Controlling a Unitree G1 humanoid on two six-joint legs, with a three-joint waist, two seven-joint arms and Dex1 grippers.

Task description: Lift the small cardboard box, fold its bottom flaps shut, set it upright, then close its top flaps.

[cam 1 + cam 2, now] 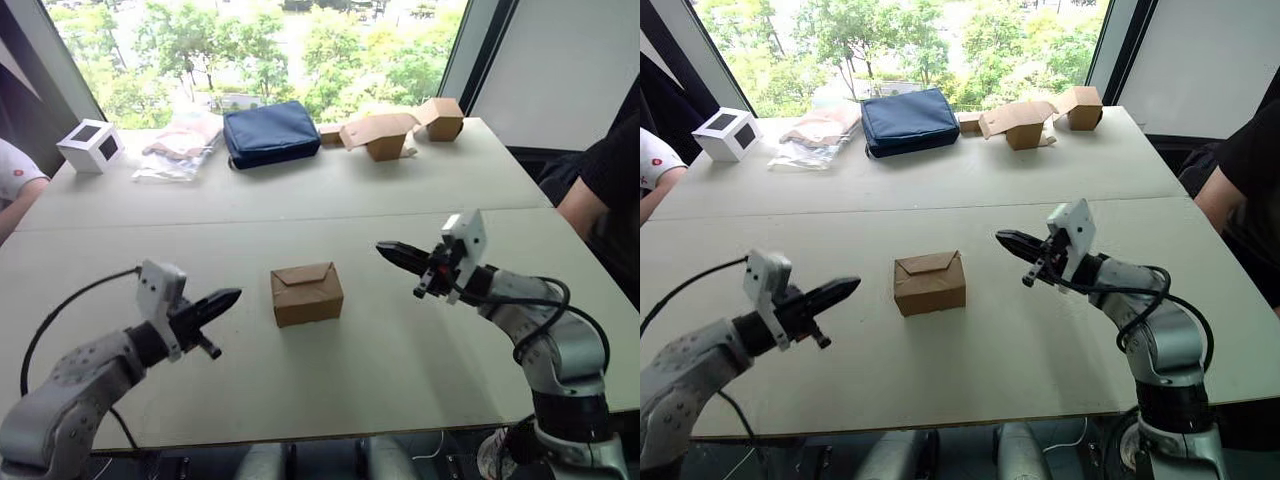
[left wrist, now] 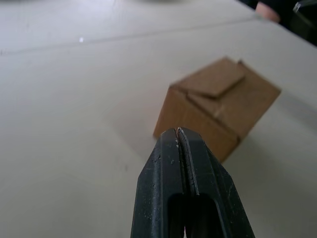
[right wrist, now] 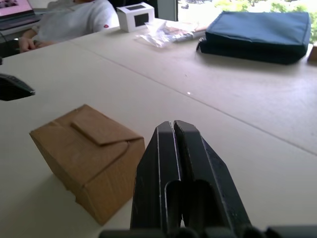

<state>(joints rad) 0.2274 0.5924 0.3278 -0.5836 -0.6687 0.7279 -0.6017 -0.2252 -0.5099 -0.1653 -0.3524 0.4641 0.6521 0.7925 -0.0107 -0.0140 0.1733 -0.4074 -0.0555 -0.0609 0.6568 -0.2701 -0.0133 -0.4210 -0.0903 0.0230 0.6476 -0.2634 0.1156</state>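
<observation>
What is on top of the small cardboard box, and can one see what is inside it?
Nothing lies on the small cardboard box. Its top flaps are folded shut in an angled seam, so they cover the inside, and the underside against the table is hidden.

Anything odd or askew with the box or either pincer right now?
Nothing stands out. The small cardboard box sits flat on the table, top flaps folded shut. Left pincer and right pincer are shut, clear of it.
</observation>
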